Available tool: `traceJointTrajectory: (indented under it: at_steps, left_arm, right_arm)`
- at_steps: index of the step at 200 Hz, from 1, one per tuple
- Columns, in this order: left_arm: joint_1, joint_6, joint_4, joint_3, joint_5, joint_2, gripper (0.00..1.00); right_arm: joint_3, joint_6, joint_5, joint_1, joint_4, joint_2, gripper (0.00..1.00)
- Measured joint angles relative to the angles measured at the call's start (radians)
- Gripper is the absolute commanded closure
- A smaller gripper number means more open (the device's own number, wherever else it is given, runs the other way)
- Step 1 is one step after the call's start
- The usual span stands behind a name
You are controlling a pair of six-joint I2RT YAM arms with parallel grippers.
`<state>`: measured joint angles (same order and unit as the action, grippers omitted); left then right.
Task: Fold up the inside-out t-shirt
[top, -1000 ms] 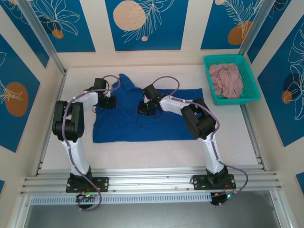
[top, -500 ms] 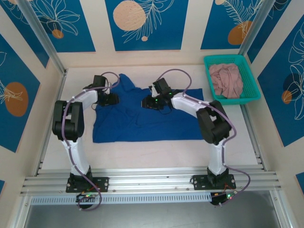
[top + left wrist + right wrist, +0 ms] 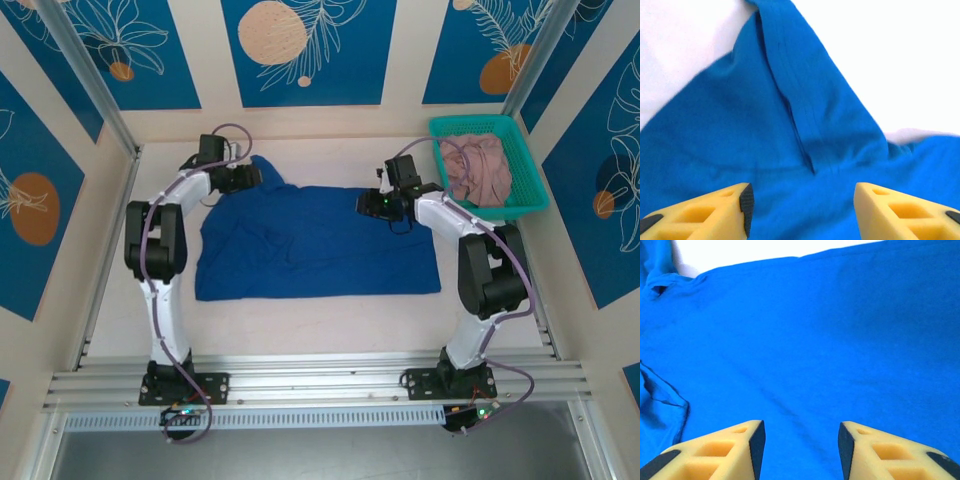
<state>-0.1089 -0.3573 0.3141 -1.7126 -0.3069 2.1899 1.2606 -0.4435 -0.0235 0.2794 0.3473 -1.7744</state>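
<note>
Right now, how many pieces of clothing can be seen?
2: the blue t-shirt spread on the table; the pink garment bunched in the green basket, far right. More may hide beneath it.

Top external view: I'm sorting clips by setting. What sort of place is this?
Probably a robot test cell: arms bolted to an aluminium rail, patterned wall panels, a teal basket.

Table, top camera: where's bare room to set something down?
Freest: the bare table strip between the near hem of the t-shirt and the front rail. A narrower strip runs along the back wall, between the left gripper and the right gripper. Crowded: the sleeve corner, the green basket corner; arms overhang both side margins.
</note>
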Motion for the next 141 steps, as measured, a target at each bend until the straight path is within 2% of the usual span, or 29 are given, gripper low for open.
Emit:
traceJointTrajectory:
  at_steps: [37, 95, 126, 141]
  left_arm:
    - [0.0, -0.015, 0.066, -0.249, 0.025, 0.171, 0.45]
    - [0.002, -0.039, 0.235, -0.756, 0.09, 0.44, 0.45]
    - [0.002, -0.046, 0.319, -0.813, 0.094, 0.468, 0.46]
    - [0.001, -0.044, 0.324, -0.721, 0.095, 0.417, 0.45]
  right_arm:
    - [0.001, 0.008, 0.001, -0.002, 0.002, -0.005, 0.55]
    - [0.003, 0.026, -0.007, -0.007, 0.009, -0.014, 0.55]
    - [0.007, 0.037, -0.023, -0.013, 0.037, -0.014, 0.55]
    - [-0.007, 0.037, -0.03, -0.014, 0.051, -0.008, 0.55]
